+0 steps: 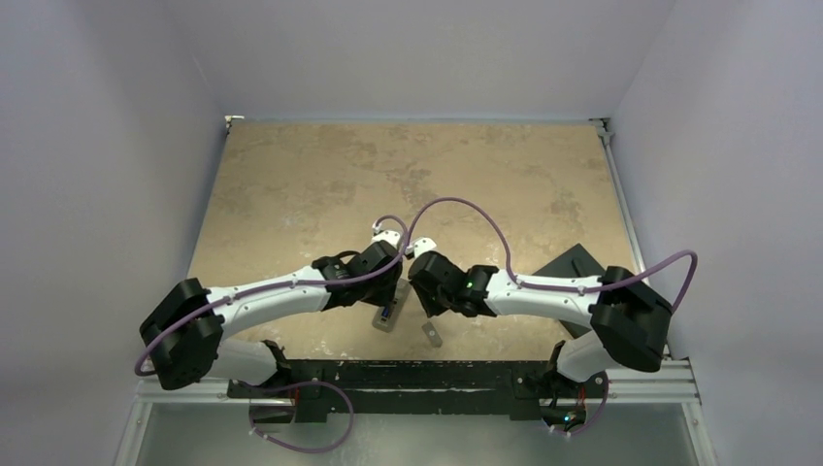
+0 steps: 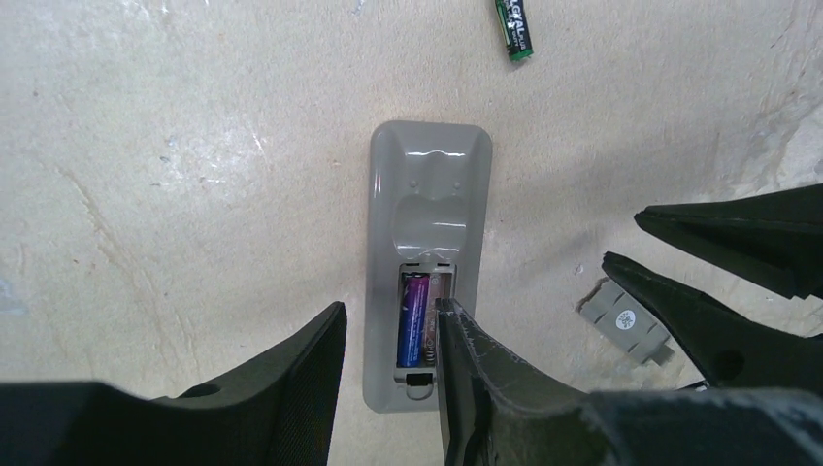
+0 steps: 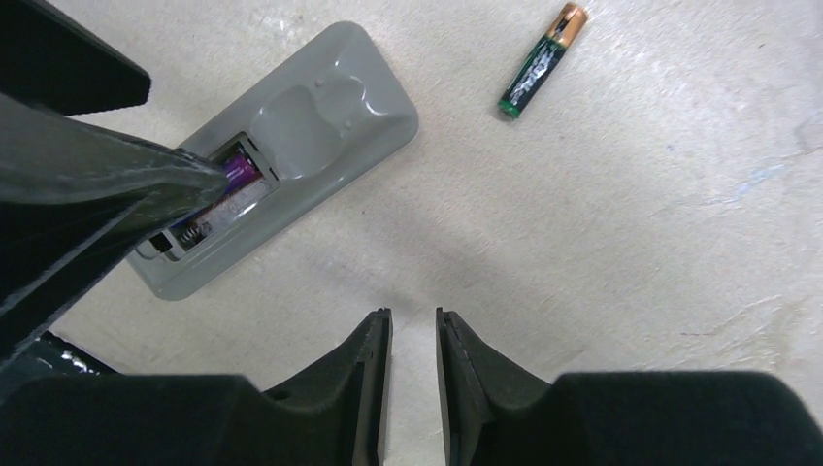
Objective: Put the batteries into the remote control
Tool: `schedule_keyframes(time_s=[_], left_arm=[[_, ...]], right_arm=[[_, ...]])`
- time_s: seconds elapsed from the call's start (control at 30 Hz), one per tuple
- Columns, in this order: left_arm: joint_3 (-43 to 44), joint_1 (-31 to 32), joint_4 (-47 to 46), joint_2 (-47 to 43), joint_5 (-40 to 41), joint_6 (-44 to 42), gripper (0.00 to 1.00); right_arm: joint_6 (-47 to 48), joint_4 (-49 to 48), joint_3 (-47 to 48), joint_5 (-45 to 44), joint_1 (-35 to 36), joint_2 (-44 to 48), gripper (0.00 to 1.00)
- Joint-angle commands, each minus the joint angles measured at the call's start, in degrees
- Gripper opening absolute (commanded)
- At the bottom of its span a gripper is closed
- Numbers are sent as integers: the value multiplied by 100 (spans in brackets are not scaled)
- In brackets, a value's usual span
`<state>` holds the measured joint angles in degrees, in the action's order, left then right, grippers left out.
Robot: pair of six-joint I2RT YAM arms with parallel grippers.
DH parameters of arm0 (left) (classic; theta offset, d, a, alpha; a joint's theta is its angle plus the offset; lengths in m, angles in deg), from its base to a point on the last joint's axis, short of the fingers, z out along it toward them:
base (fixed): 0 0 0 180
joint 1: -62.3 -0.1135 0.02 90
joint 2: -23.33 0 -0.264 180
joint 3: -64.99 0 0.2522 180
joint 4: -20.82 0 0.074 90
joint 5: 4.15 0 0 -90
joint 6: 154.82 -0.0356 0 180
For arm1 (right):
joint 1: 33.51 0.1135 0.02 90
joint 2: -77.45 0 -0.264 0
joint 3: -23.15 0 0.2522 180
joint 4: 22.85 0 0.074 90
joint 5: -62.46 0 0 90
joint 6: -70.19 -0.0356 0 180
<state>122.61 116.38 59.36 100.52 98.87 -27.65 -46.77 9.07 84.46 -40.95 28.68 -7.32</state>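
The remote control [image 2: 432, 175] lies grey underside up with its battery recess uncovered. A purple battery [image 2: 414, 316] sits in the recess's left slot; the slot beside it shows a bare spring. My left gripper [image 2: 390, 311] is open just above the remote, one finger left of it and the other over the empty slot, holding nothing. The dark battery with a brassy end [image 3: 543, 60] lies loose on the table beyond the remote [image 3: 320, 107]. My right gripper [image 3: 412, 316] is open by a narrow gap over bare table beside the remote, with nothing in it.
The small grey cover piece [image 2: 629, 322] lies on the table right of the remote, near the right gripper's fingers [image 2: 738, 233]. A flat black slab [image 1: 573, 264] rests at the table's right side. Both arms meet near the front edge around the remote [image 1: 388, 316].
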Motion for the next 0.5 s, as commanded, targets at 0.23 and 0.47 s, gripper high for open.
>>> schedule_keyframes(time_s=[0.23, 0.47], left_arm=[[177, 6, 393, -689, 423, -123, 38], [-12, 12, 438, -1066, 495, -132, 39]], right_arm=[[128, 356, 577, -708, -352, 276, 33], [281, 380, 1046, -871, -594, 26, 43]])
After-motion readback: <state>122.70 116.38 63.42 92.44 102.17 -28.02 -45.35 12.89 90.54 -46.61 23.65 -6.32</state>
